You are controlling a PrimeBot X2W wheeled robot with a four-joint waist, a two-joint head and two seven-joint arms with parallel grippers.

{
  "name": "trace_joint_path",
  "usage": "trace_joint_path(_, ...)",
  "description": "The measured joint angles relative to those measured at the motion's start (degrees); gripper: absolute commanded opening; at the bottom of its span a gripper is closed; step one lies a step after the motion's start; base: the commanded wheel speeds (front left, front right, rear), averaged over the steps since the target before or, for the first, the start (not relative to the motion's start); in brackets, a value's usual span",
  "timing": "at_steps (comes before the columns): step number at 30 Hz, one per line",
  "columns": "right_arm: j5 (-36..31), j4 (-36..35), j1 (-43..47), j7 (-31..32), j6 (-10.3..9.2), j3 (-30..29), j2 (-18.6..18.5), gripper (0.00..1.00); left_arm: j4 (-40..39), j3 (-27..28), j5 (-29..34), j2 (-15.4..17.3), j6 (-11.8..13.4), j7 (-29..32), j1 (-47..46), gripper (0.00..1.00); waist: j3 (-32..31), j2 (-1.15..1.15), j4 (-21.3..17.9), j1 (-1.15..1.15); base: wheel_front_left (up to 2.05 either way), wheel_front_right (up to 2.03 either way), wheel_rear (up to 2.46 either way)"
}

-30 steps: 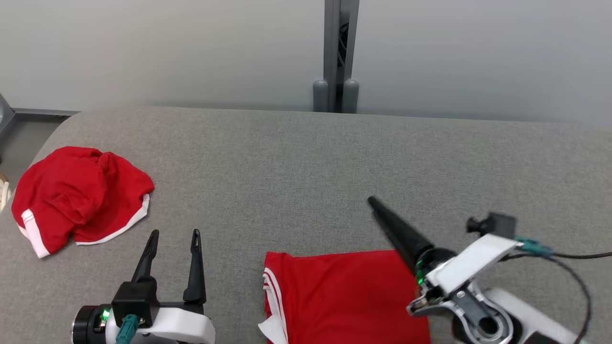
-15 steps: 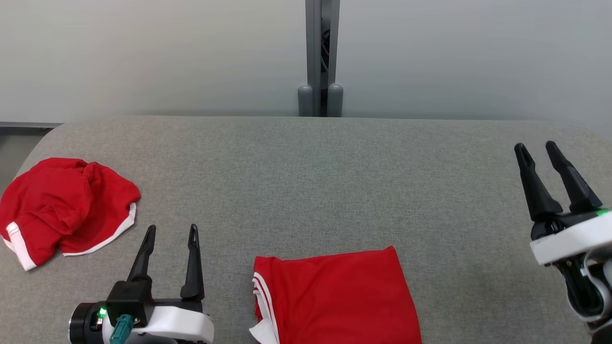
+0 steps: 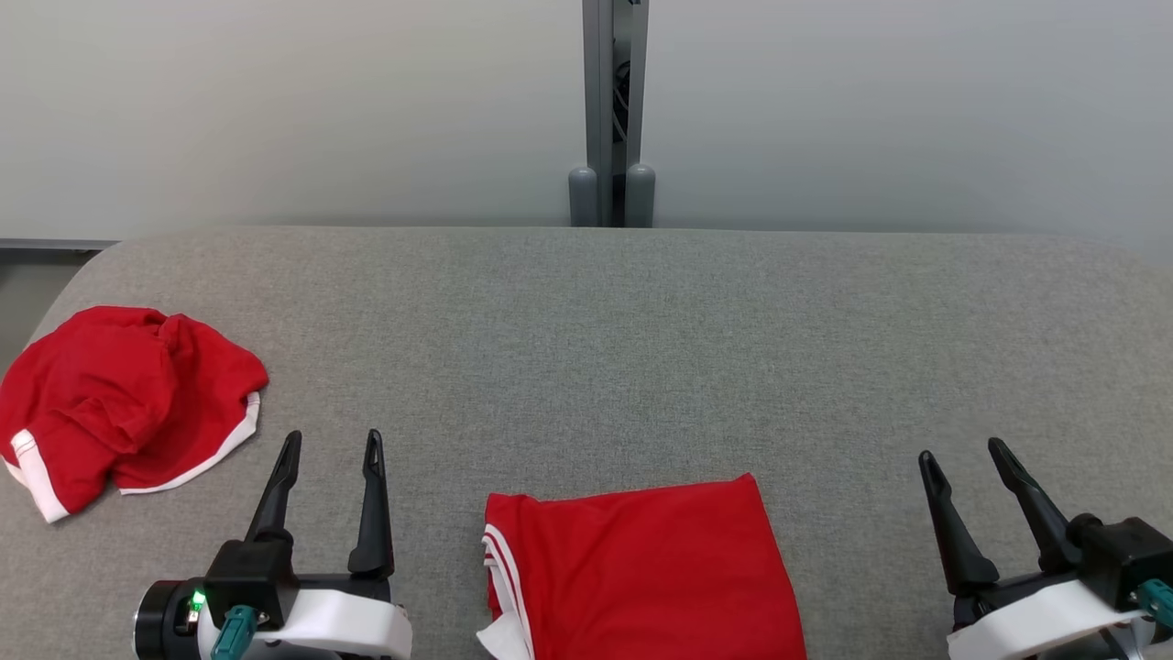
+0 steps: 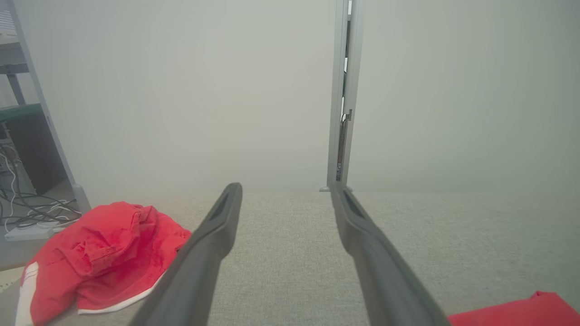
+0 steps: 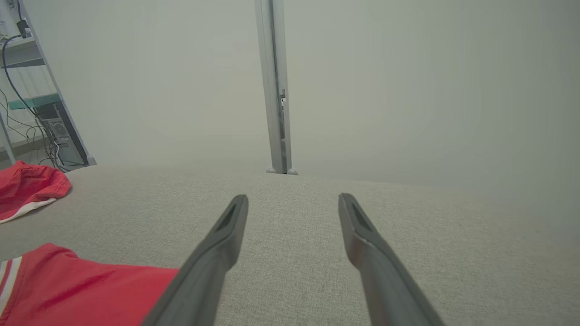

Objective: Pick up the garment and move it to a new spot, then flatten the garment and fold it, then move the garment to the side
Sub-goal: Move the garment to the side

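Grey fabric covers the table [image 3: 641, 348], where the left gripper [image 3: 334, 440] and right gripper [image 3: 960, 451] hover at the near edge, fingers pointing toward the wall [image 3: 275, 110], both spread wide and empty. A folded red garment [image 3: 641, 568] lies flat between them, touching neither. A crumpled red garment [image 3: 119, 394] sits well off to the left gripper's left.

The light is soft and even, rather bright, and it leaves only faint shadows on the grey table [image 3: 641, 348]. The head view is sharp. Both wrist views look pale and hazy, as through a mist, and the dark fingers [image 4: 204, 253] close to the lens are a little out of focus.
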Motion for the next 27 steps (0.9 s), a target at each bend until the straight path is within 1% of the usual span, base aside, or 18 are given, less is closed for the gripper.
trace_joint_path(4, 0.2, 0.1, 0.7, 0.0, 0.0, -0.3, 1.1, 1.0, 0.0, 0.1, 0.0, 0.0, -0.3, 0.0, 0.2, 1.0, 0.0, 0.0, -0.1, 0.0, 0.0, 0.0, 0.0)
trace_joint_path(7, 2.9, 0.6, 0.8, 0.0, 0.0, 1.7, 0.9, 1.0, 0.2, -0.1, 0.2, 0.0, -0.5, 0.0, 0.2, 1.0, 0.1, 0.0, -0.1, 0.0, 0.0, 0.0, 0.0)
trace_joint_path(10, 10.6, 3.4, 0.8, 0.0, 0.0, 7.2, -0.1, 1.0, 0.4, -0.3, 0.3, 0.0, -0.7, 0.0, 0.3, 1.0, 0.0, 0.0, 0.2, 0.0, 0.0, 0.0, 0.0)
trace_joint_path(13, 19.0, 7.3, 0.2, 1.0, -0.01, 14.1, -3.0, 1.0, 0.5, -0.6, 0.5, 0.0, -0.7, 0.0, 0.3, 1.0, 0.1, 0.0, 0.6, 0.0, 0.0, 0.0, 0.0)
trace_joint_path(17, 30.0, 8.8, -2.7, 4.1, -0.01, 22.0, -6.4, 1.0, 0.9, -1.1, 0.5, 0.0, -0.9, 0.0, 0.3, 1.0, 0.5, 0.0, 1.4, 0.0, 0.0, 0.0, 0.0)
trace_joint_path(18, 30.0, 8.8, -2.7, 4.1, -0.01, 22.0, -6.4, 1.0, 0.9, -1.1, 0.5, 0.0, -0.9, 0.0, 0.3, 1.0, 0.5, 0.0, 1.4, 0.0, 0.0, 0.0, 0.0)
trace_joint_path(21, 38.4, 8.9, -4.5, 7.9, -0.01, 26.6, -8.5, 1.0, 1.7, -1.1, 0.6, 0.0, -0.8, 0.0, 0.3, 1.0, 1.1, 0.0, 2.0, 0.0, 0.0, 0.0, 0.0)
trace_joint_path(24, 44.3, 8.8, -6.8, 10.7, -0.01, 30.5, -10.6, 1.0, 2.4, -1.1, 1.0, 0.0, -0.9, 0.0, -0.3, 1.0, 2.1, 0.0, 2.8, 0.0, 0.0, 0.0, 0.0)
trace_joint_path(27, 48.0, 9.3, -9.2, 12.5, -0.01, 33.6, -12.1, 1.0, 2.5, -1.1, 1.1, 0.0, -0.9, 0.0, -0.9, 1.0, 3.3, 0.0, 3.6, 0.0, 0.0, 0.0, 0.0)
